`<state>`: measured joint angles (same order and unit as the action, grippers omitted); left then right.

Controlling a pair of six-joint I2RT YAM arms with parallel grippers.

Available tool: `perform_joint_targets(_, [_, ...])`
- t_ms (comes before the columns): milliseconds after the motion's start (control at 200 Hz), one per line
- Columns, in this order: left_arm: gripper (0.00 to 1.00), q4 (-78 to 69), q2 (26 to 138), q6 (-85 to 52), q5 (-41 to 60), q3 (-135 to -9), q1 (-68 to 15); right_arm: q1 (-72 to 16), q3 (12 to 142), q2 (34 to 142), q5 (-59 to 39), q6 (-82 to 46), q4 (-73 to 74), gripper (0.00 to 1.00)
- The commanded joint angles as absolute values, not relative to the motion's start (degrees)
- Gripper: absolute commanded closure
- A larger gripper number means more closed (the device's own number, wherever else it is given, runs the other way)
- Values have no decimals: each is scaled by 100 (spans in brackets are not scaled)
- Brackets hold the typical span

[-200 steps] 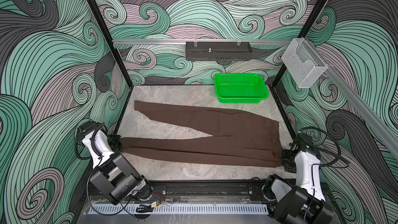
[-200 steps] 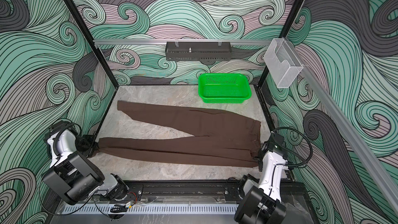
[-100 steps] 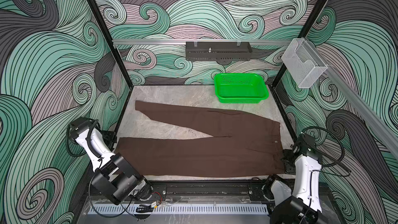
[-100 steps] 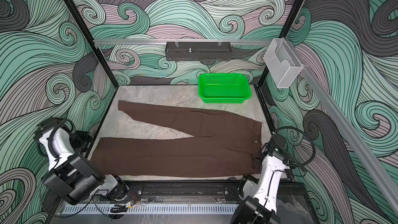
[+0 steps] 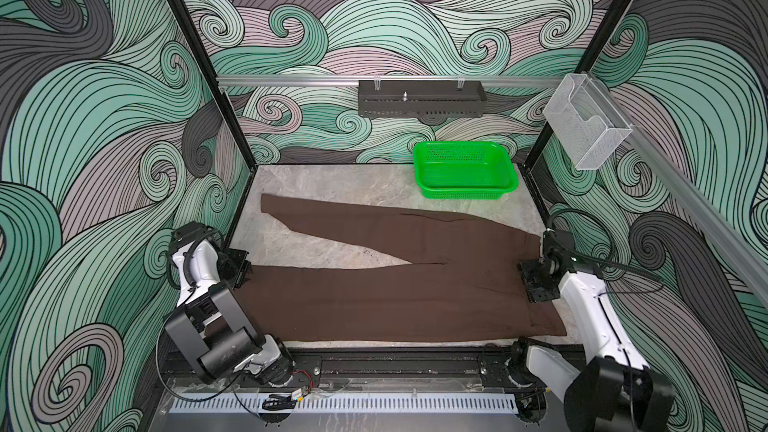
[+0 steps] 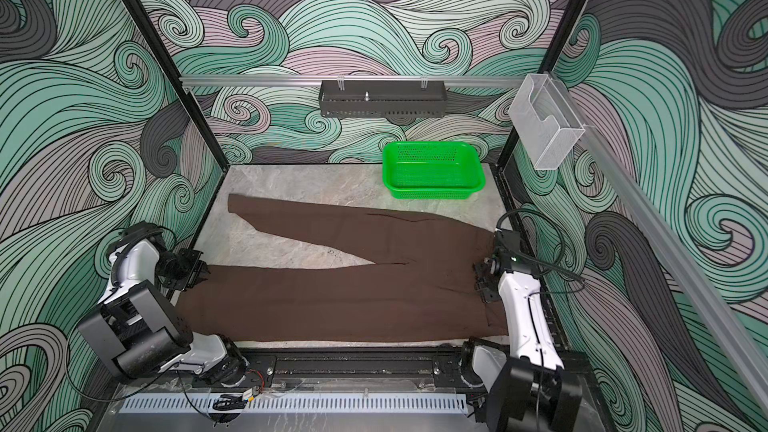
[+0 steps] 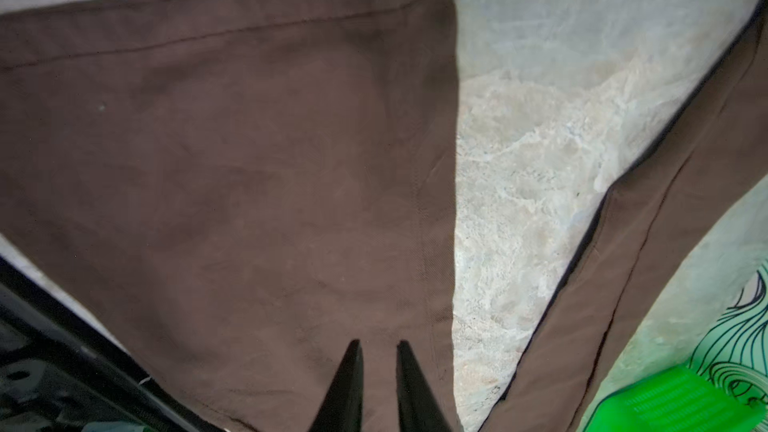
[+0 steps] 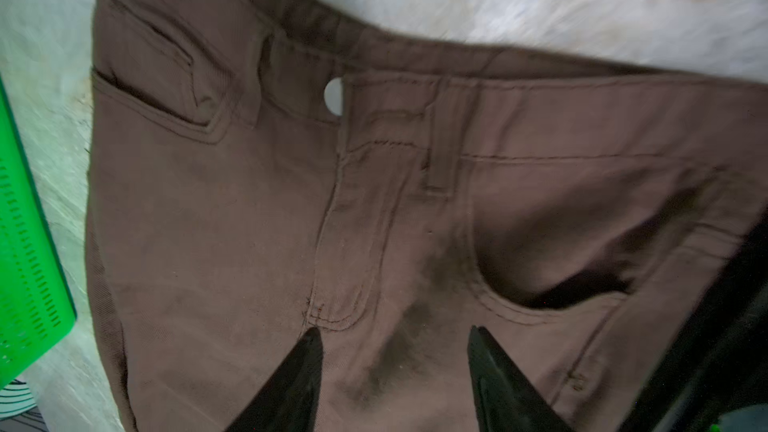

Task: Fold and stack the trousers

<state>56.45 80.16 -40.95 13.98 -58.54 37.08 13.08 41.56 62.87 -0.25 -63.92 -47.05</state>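
- trousers flat on bench, waist at right, legs splayed in a V toward the left
- left gripper: jaws barely apart, at near leg's hem end, gripping nothing
- right gripper: jaws wide, over fly/pocket area, holding nothing
- green basket back right, apart from trousers

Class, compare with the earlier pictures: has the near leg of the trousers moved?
Yes. The near leg of the trousers has spread out toward the black front rail, and its edge now lies close to it.
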Motion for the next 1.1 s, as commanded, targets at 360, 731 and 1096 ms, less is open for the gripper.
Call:
perform_joint_targets(360, [72,6131,11245,-3779,1297,-9529,1962,1092,5697,8551,177,-5559,-3580,38])
perform_joint_targets(731, [59,6733,12936,-3742,726,-11461,1668,803,6118,9354,-185,-5517,-3224,39])
perform_joint_targets(1096, [54,6667,13457,-4081,143,-12191,1589,751,6210,9588,-331,-5353,-3104,39])
